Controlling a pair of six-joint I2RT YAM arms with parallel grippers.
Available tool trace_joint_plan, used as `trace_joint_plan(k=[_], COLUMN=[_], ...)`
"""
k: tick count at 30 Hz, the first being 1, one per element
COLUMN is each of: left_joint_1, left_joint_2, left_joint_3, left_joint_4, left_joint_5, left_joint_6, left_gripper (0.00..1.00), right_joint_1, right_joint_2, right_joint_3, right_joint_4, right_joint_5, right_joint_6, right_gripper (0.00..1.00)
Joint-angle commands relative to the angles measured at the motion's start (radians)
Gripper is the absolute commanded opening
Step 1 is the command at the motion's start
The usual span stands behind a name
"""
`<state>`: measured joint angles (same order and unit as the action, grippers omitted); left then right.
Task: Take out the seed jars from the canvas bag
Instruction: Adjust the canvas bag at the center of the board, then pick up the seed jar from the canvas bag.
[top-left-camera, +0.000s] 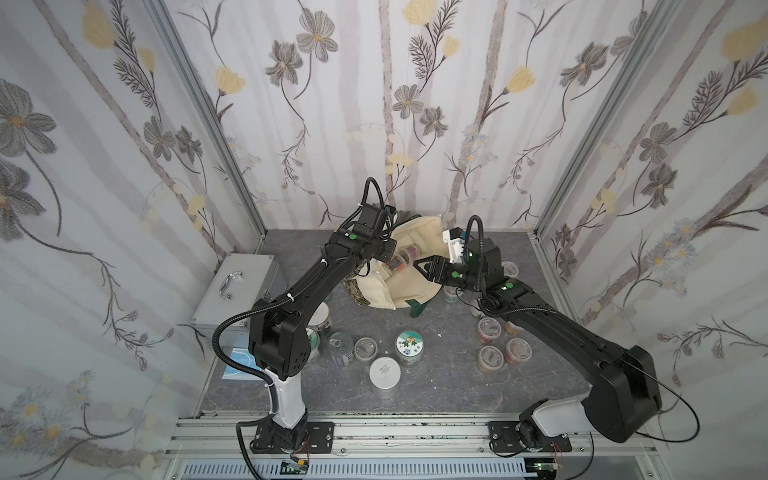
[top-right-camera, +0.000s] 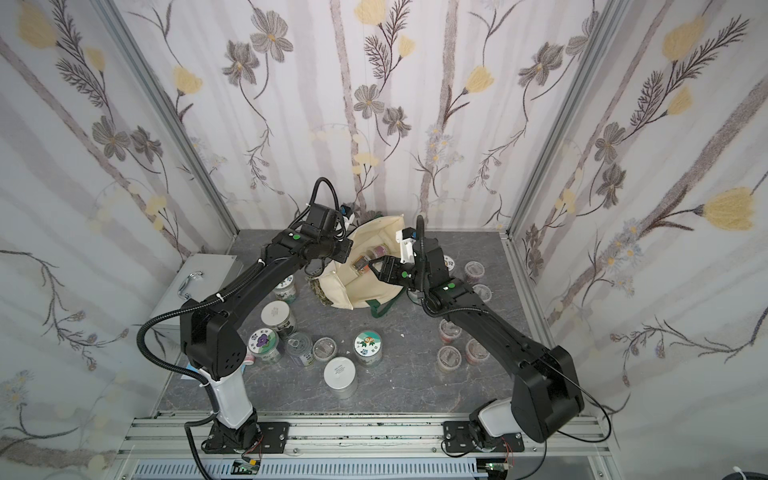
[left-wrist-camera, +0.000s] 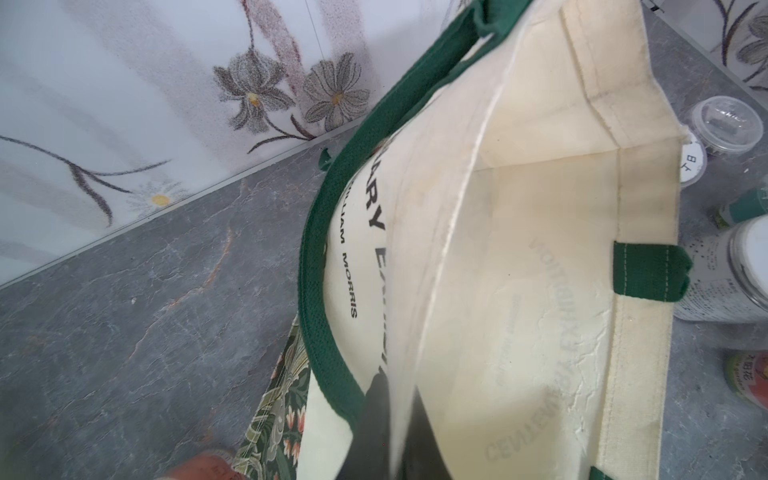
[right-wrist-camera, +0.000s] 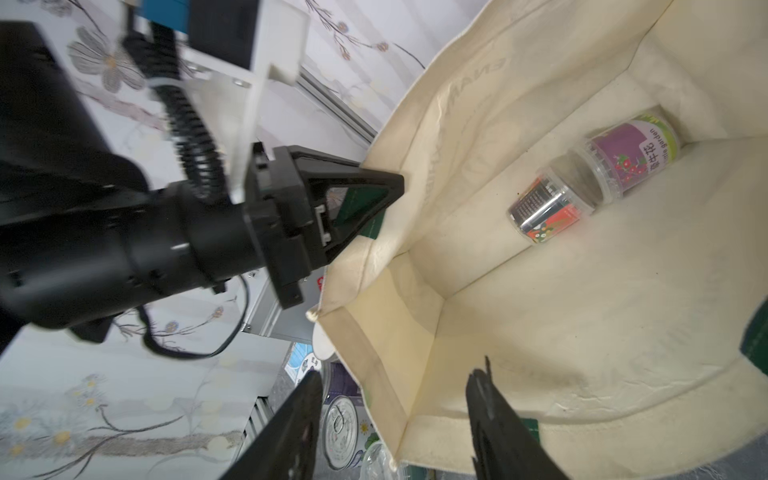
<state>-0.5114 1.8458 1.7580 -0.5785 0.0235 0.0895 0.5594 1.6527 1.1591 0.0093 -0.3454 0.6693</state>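
Plainly, the move turns on the orange jar (right-wrist-camera: 544, 212). It lies on its side on the bag's lower wall, end to end with the purple jar (right-wrist-camera: 627, 153), the two touching, deep toward the closed end. In both top views their shared long axis runs from about 7 o'clock up to 1 o'clock, and the orange one is nearer the mouth.

The right gripper (top-left-camera: 417, 264) sits at that mouth, pointing toward 9 o'clock. From it the orange jar lies near, at 9 o'clock, with the purple one behind it at about 10. In the right wrist view its jaws stand apart and grip nothing. Both jars are ahead of the tips, not between them.

The bag (top-left-camera: 399, 291) lies at 12 o'clock on the desk (top-left-camera: 436, 374), with its mouth toward 3 o'clock. The left gripper (right-wrist-camera: 392, 187) holds the mouth open, clamped tight on the upper rim beside a green handle (left-wrist-camera: 324, 257).

So the right arm is both the free one and the nearer one, since the left is busy with the rim. I judge it must reach deeper toward 9 o'clock and close across the barrel, square to the 7-to-1 line. Closing along that line would likely shove the orange jar into the purple one.

The other jars (top-left-camera: 517, 350) already stand out on the desk, at 5 and 7 o'clock of the bag.
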Motion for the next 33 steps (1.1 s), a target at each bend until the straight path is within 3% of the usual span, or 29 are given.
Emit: trace_joint_plan(k=[1, 7, 13, 17, 24, 33], left_joint_1=[-0.001, -0.001, -0.001, 0.001, 0.002, 0.002], left_joint_2=[-0.033, -0.046, -0.03, 0.01, 0.079, 0.088], left_joint_3=[-0.052, -0.095, -0.065, 0.003, 0.105, 0.123], left_joint_4=[0.046, 0.045, 0.019, -0.038, -0.123, -0.139], left_joint_5=[0.043, 0.074, 0.107, 0.174, 0.285, 0.323], left_joint_6=[-0.003, -0.014, -0.03, -0.043, -0.069, -0.073], left_gripper=[0.0, 0.0, 0.0, 0.0, 0.0, 0.0], right_joint_1=[0.019, 0.04, 0.003, -0.025, -0.036, -0.037], right_joint_2=[0.118, 0.29, 0.403, 0.488, 0.62, 0.715], right_joint_3=[0.062, 0.095, 0.164, 0.208, 0.332, 0.413], right_joint_4=[-0.021, 0.085, 0.197, 0.277, 0.258, 0.19], right_joint_5=[0.063, 0.052, 0.037, 0.022, 0.046, 0.086], right_joint_6=[-0.024, 0.066, 0.228, 0.345, 0.463, 0.536], right_gripper=[0.52, 0.51, 0.68, 0.75, 0.81, 0.86])
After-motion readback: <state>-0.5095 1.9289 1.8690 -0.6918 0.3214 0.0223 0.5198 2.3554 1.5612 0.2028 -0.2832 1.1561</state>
